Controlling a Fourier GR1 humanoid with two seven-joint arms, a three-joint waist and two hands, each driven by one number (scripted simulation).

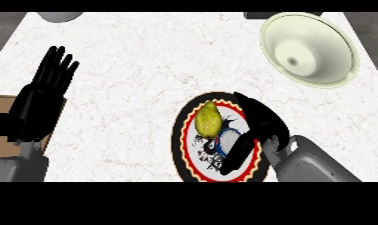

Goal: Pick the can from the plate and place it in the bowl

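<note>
- Grasp step: right robot hand (260,119) curls round the can (230,141) on the plate (189,119), beside a pear (209,118).
- Next, probably: lift, carry to the bowl (310,51).
- Left robot hand (40,99) rests spread.

The white counter top (148,69) looks like matt, faintly veined stone. The pale cream round bowl (310,51) at far right is smooth and glossy, like glazed ceramic. The red-and-black-rimmed patterned plate (184,154) looks smooth, the yellow-green pear-shaped fruit (208,118) on it dull-skinned.

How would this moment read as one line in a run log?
right hand: closing on can on plate | left hand: open, resting | bowl: empty
</note>
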